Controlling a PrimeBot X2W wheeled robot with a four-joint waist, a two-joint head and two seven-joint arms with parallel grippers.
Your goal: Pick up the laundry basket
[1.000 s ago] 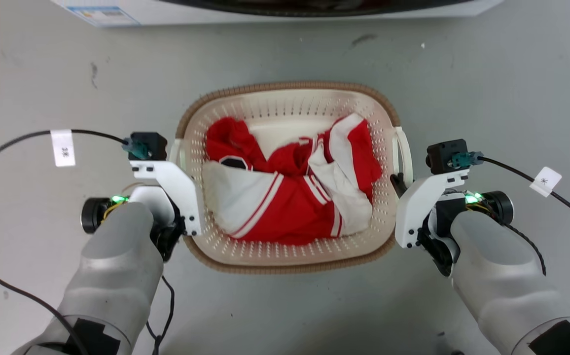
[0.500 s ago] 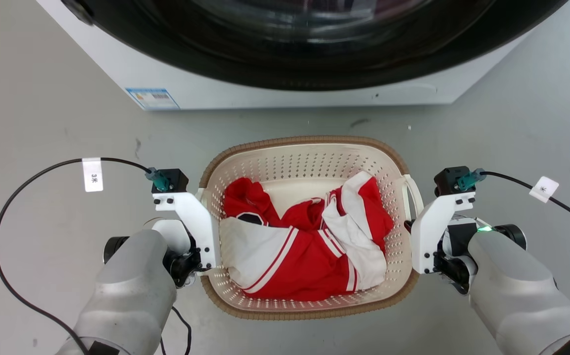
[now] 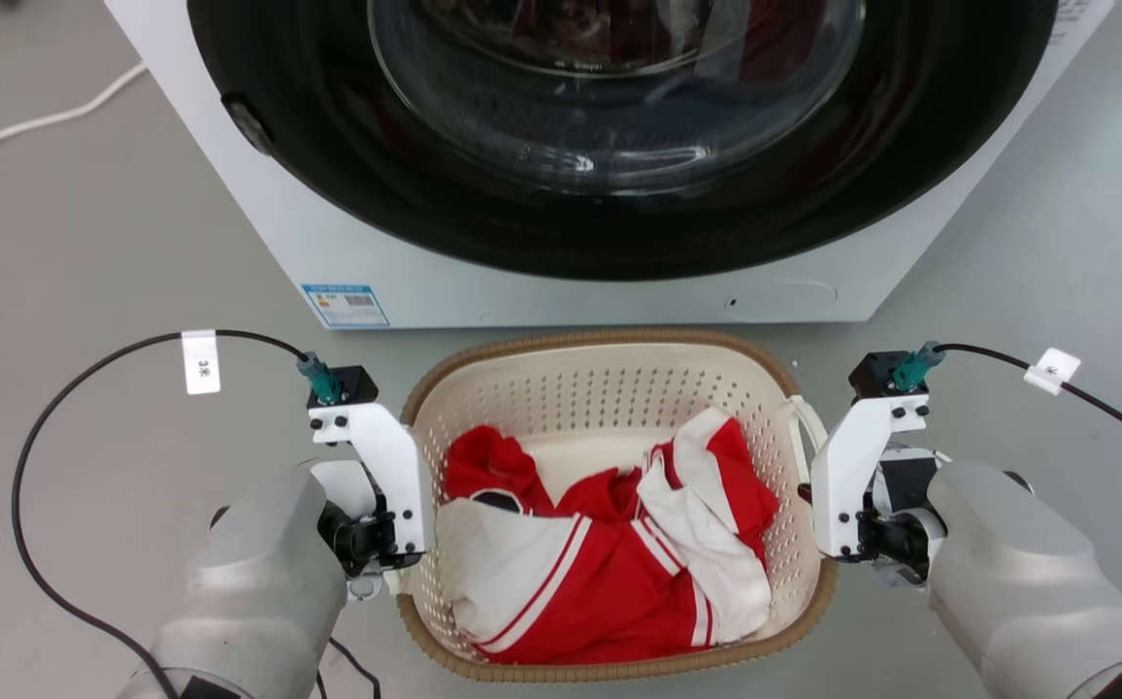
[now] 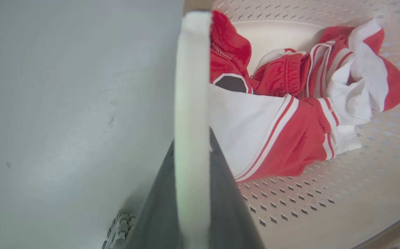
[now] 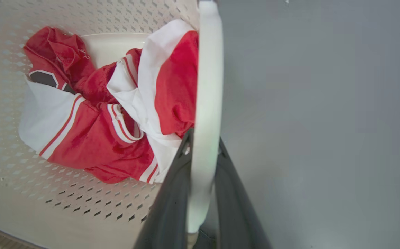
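Observation:
The laundry basket (image 3: 610,342), cream with perforated walls and a brown woven rim, sits between my two arms in front of a washing machine. It holds red and white clothes (image 3: 610,544). My left gripper (image 4: 192,138) is shut on the basket's white left handle (image 4: 191,69), with a dark finger on each side of it. My right gripper (image 5: 204,136) is shut the same way on the white right handle (image 5: 208,69). In the head view the left gripper (image 3: 396,544) and right gripper (image 3: 807,497) press against the basket's sides, mostly hidden under white wrist brackets.
A white washing machine (image 3: 425,262) with a large dark round door (image 3: 619,126) stands just beyond the basket. A white cable (image 3: 37,121) lies on the grey floor at the upper left. Black wrist-camera cables (image 3: 66,408) loop out on both sides.
The head camera has moved, so the washing machine now takes up the top of the picture and the basket sits lower. Both grippers stay at the basket's handles.

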